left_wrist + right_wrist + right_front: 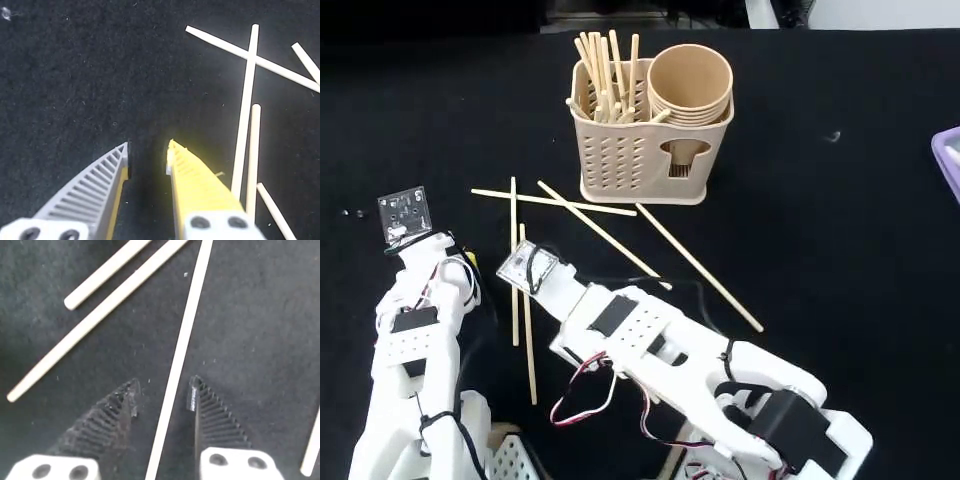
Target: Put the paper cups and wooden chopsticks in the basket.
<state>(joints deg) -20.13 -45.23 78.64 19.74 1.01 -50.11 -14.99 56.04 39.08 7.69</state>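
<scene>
Black table (840, 250) all round, and at the top centre of the high view sits the basket (642, 165), already part-loaded. A stack of cups (690, 85) fills its right compartment, rims too tightly nested to number. A bunch (605, 75) of sticks stands in the left one, too crowded to count. On the cloth below the basket I count six loose chopsticks (700, 268): two long diagonals at centre, one mostly under the right arm, one lying flat across, and two running top to bottom at centre left. Now the right arm (650, 340), stretched from the lower right towards those two. The right gripper (165, 381) has its fingers (215, 410) spread, and one chopstick (182, 340) runs straight through the gap, clamped by neither; three more lie around it. Over at the lower left, the left arm (415, 340). The left gripper (147, 150) is parted too, grey finger and yellow finger (200, 185), with bare cloth between them. The nearest stick (245, 115) lies outside the gap, just beside the yellow one.
</scene>
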